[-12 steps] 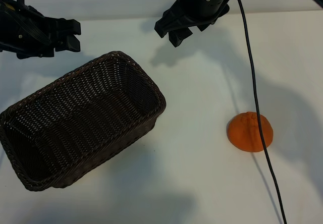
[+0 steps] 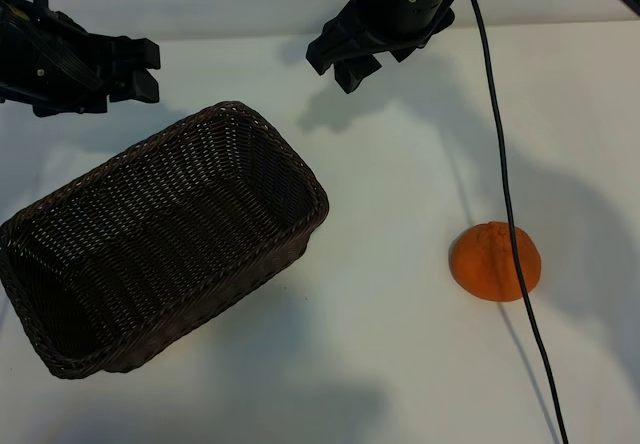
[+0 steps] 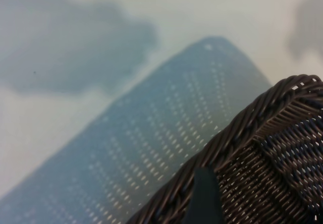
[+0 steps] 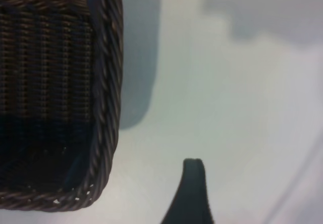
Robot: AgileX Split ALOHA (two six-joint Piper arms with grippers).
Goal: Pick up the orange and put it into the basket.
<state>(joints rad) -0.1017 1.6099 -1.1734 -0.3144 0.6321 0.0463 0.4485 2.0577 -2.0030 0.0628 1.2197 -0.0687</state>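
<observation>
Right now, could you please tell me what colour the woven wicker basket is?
The rectangular woven wicker basket is dark brown throughout, clearest in the exterior view.

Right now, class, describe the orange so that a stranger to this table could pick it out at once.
Start at the white table and find the big dark basket on its left side. Look right across bare table to the orange, lying alone with a black cable crossing it. It is the only round, brightly coloured thing there.
</observation>
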